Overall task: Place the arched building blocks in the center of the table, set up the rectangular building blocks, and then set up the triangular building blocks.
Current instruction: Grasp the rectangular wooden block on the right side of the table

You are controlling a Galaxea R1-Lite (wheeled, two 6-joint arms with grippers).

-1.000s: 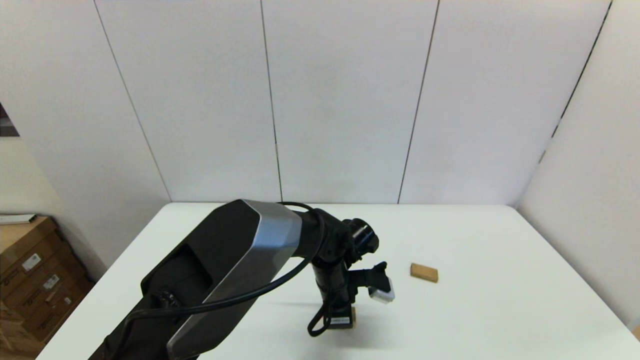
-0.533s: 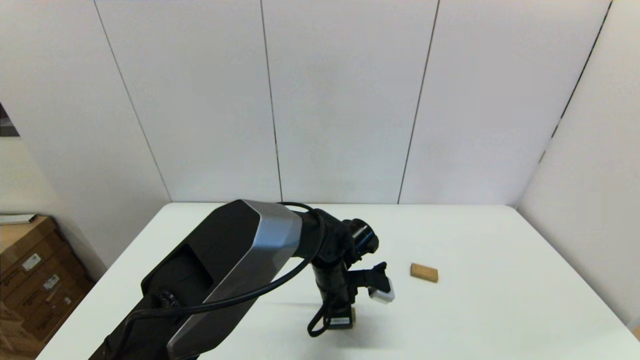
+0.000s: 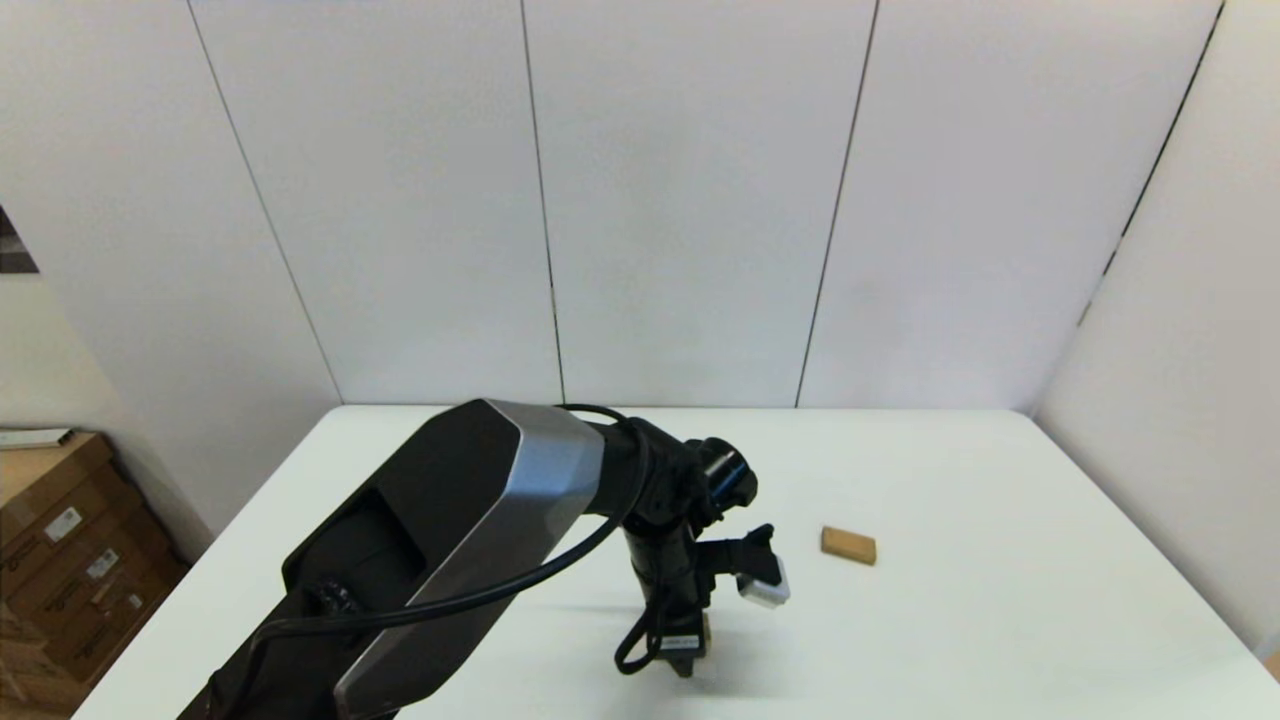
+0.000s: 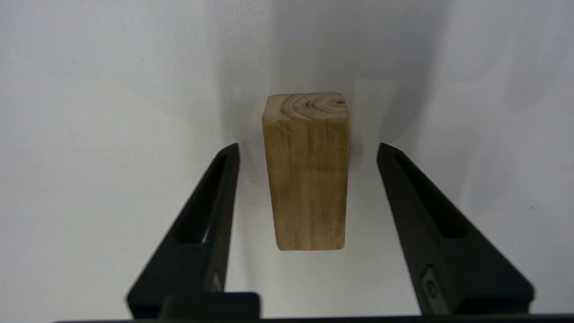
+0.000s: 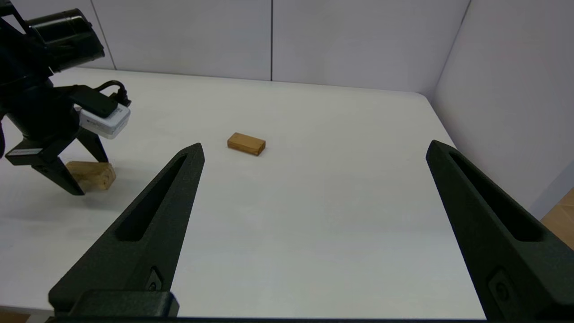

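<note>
We see the arch block [image 4: 307,172], chunky tan wood, lying on the white tabletop [image 3: 950,640]; the flat slab [image 3: 848,545] lies well apart, farther right.

The left gripper [image 3: 684,655] hides most of the arched building blocks [image 3: 707,630].

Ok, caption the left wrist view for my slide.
Open left gripper straddling the arched block on the white table.

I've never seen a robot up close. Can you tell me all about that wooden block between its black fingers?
The arched block is chunky pale-tan wood with visible grain and ring marks on its far end. It lies flat on the white table, lengthwise between the left gripper's open fingers, which straddle it without touching. Its hollow isn't visible.
</note>
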